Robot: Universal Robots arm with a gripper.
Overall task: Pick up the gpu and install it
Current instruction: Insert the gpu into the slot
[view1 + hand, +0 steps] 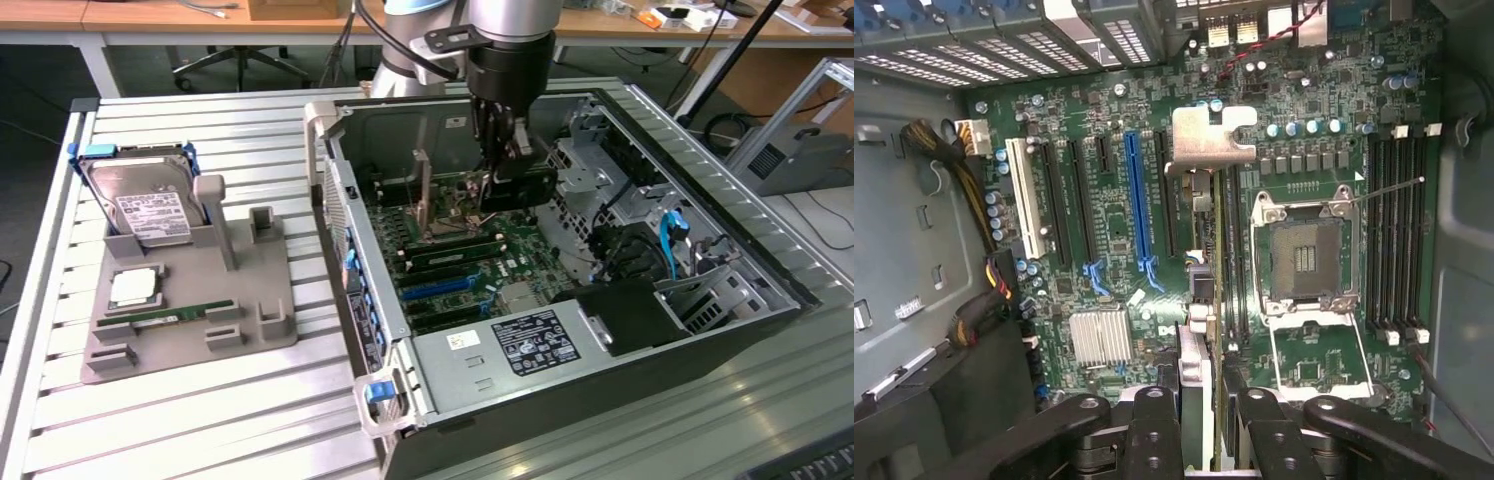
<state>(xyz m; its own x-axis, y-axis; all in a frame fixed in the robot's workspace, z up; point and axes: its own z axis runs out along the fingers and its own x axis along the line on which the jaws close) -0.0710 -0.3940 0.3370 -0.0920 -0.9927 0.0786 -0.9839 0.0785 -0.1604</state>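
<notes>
The gpu (1200,300) shows edge-on in the wrist view as a thin dark card. Its silver-grey bracket (1209,135) is at the far end. My gripper (1202,410) is shut on it, one finger (1154,425) on each flat side. The card hangs over the green motherboard (1104,250), between the long blue slot (1139,200) and the CPU socket (1309,260). In the exterior view the gripper (502,172) reaches down into the open computer case (534,345) with the dark gpu (523,190) below it. Whether the card touches a slot I cannot tell.
To the exterior view's left, a grey fixture (254,300) holds an upright hard drive (147,205), a CPU chip (134,288) and a green memory stick (180,315). Case walls, drive cages (601,160) and cables (964,200) crowd around the motherboard. The slatted table (200,420) spreads in front.
</notes>
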